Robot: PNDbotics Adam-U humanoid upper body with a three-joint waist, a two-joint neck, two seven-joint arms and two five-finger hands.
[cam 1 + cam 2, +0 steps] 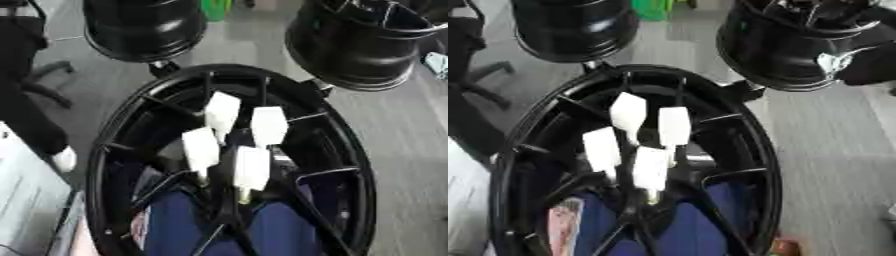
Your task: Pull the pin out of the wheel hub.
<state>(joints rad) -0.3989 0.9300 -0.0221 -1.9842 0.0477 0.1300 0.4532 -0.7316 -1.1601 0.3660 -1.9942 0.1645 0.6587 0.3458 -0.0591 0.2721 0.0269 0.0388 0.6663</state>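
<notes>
Nothing of the task is showing as done yet. The large black spoked metal wheel hub (348, 150) is lying face-up across the middle of the view, and four white, flat, block-shaped pins are standing in a tight cluster at its centre. They are the far-left pin (221, 111), the far-right pin (269, 125), the near-left pin (200, 147) and the near-right pin (252, 167). All four seem to be sitting in their seats, tilting slightly, with thin stems just showing under the two nearer ones. Which one is meant I cannot tell. Neither robot hand is appearing in either view, so their fingers cannot be described, and the reach, the grip and the pull are all remaining to be done.

For room, the pins are standing close together, nearly touching, so fingers closing on one are likely brushing its neighbours. The thin black spokes (166, 105) are fanning out around the cluster with open gaps between them, through which something blue (175, 220) is showing near the hub's near edge. Straight above the pins the space is looking open. Beyond the hub's far edge two more black barrel-shaped rims, the left rim (144, 30) and the right rim (359, 45), are crowding in, the right one just beside the hub's rim, so an approach from the far side is looking cramped.
</notes>
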